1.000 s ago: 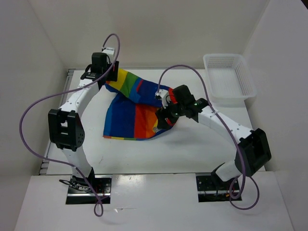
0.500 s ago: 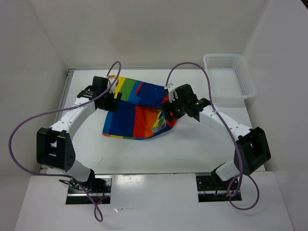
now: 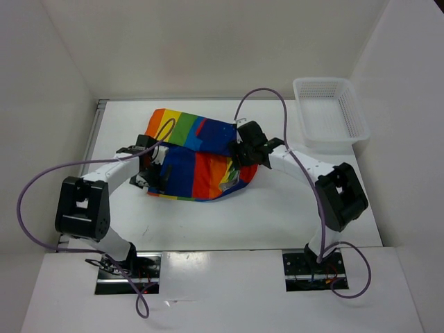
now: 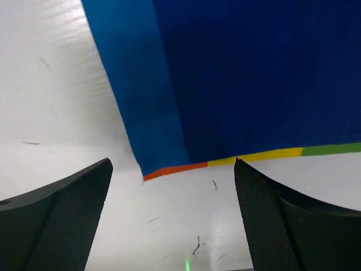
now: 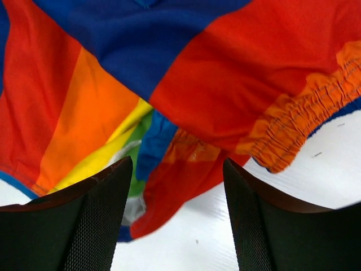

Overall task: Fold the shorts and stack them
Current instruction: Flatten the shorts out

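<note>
**On the white tabletop (image 3: 277,208): rainbow shorts (image 3: 198,149) lie rumpled between two released claws**

At the 8 o'clock corner of the cloth, the left claw (image 4: 172,169) sits low over the tabletop. Its dark fingers (image 4: 62,214) are spread wide with nothing between them. A blue corner of the shorts, hemmed in orange, yellow and green, ends just ahead of the fingertips.

The shorts lie loosely bunched in the middle of the tabletop, not yet a neat fold. Orange, yellow and green stripes show toward 11 o'clock, and blue, red and orange panels face the near edge.

At the garment's 3 o'clock side, the right claw (image 5: 176,164) hangs over the cloth. Its fingers are parted and pinch nothing. Beneath it a gathered orange waistband curls over red fabric.

Farther right, at the tabletop's 1 o'clock corner, a white mesh basket (image 3: 326,111) stands well apart from the shorts.
</note>
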Controlling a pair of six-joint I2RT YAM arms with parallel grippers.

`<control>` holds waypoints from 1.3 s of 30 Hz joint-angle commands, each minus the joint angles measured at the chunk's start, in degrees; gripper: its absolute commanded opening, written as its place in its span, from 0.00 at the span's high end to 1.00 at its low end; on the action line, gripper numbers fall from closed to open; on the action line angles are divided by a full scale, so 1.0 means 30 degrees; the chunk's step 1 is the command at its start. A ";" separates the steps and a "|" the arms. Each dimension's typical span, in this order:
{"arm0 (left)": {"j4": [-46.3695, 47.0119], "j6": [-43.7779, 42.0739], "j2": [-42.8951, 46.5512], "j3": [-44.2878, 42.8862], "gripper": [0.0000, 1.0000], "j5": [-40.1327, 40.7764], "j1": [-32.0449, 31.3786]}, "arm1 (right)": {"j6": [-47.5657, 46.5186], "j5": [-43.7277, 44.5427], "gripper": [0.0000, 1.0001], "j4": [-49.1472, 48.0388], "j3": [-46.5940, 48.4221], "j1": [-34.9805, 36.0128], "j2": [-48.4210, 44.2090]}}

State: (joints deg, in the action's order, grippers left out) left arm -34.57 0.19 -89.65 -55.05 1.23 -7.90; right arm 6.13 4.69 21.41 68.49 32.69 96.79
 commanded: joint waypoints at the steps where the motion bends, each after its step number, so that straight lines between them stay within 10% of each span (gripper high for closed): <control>1: 0.0302 -0.0062 -0.1139 0.0361 0.05 -0.0031 -0.0091 | 0.0974 0.1424 0.30 -0.1160 0.1455 0.0266 0.0692; 10: 0.0270 -0.0062 -0.5655 -0.1020 0.26 0.0584 0.0085 | 0.1560 0.3355 0.32 -0.1160 0.2834 0.0266 0.2392; 18: 0.0040 -0.0062 -0.5245 -0.1248 0.92 -0.0673 0.0085 | 0.0683 0.4883 0.38 -0.0164 0.2424 0.0442 0.0756; 39: -0.0577 -0.0062 -0.4776 -0.1485 0.95 -0.0148 -0.0618 | 0.6947 0.3942 0.34 0.2649 0.3948 0.1321 0.2010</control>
State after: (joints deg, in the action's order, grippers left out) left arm -38.87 0.23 -101.21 -61.67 -0.21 -9.47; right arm 23.24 14.31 28.73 77.21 36.53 101.10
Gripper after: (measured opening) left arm 0.063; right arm 0.651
